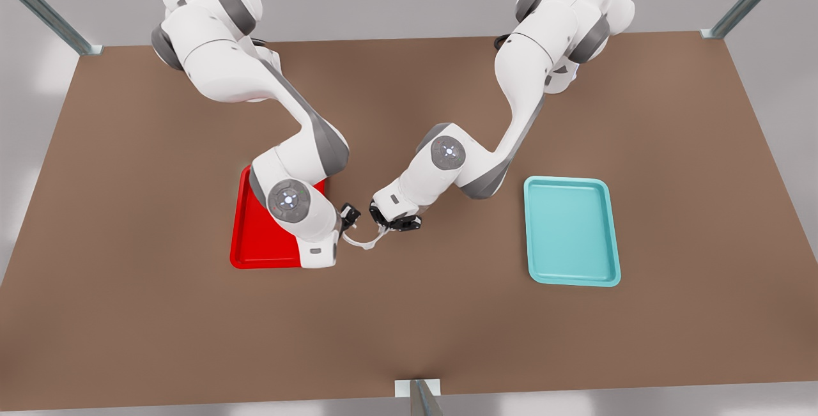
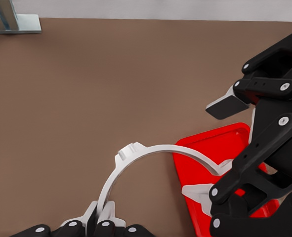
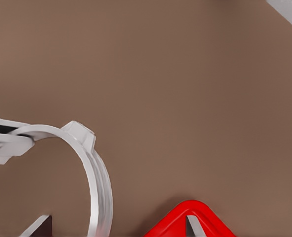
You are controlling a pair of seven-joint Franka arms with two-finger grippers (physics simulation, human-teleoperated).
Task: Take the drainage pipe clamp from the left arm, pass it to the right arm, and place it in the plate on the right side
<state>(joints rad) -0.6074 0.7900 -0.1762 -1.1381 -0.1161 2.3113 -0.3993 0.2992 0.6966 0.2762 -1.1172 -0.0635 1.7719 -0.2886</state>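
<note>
The drainage pipe clamp (image 1: 363,241) was held above the table (image 1: 447,326), between both grippers, beside the plate (image 1: 255,243). One end was pinched by the left gripper (image 2: 102,223). The right gripper (image 1: 349,216), at the other end, was seen with fingers apart.

bright, even light; soft faint shadows

There are two white robot arms (image 1: 255,77) (image 1: 537,71), two trays, one red (image 1: 255,237) and one teal (image 1: 571,231), and one white clamp (image 1: 363,241).
</note>
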